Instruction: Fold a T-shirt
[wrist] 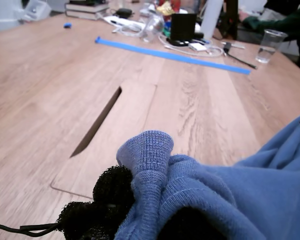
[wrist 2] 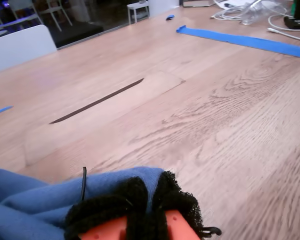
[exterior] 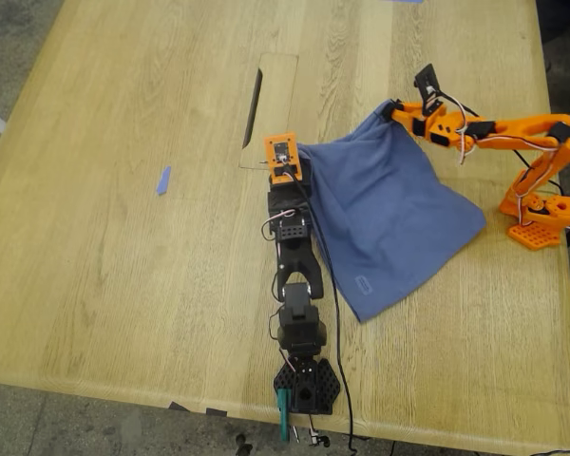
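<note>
The T-shirt (exterior: pixel 389 214) is slate-blue cloth, bunched and doubled over, on the wooden table in the middle right of the exterior view. Its small print shows near the lower corner. My first gripper (exterior: pixel 298 152), on the black arm, is shut on the shirt's corner nearest the table slot; a ribbed edge (wrist: pixel 147 150) sticks up between its black foam pads (wrist: pixel 112 186). My second gripper (exterior: pixel 395 110), on the orange arm, is shut on the opposite far corner, blue cloth (wrist 2: pixel 65 192) pinched in its foam pads (wrist 2: pixel 177 200). The cloth's edge hangs stretched between the two grippers.
A cable-slot panel (exterior: pixel 271 100) lies in the table just beyond the first gripper. A small blue tape piece (exterior: pixel 163 180) sits at the exterior view's left. Far along the table are a blue tape strip (wrist: pixel 170 54), a plastic cup (wrist: pixel 267 45) and cables. The orange arm's base (exterior: pixel 540 226) stands beside the shirt.
</note>
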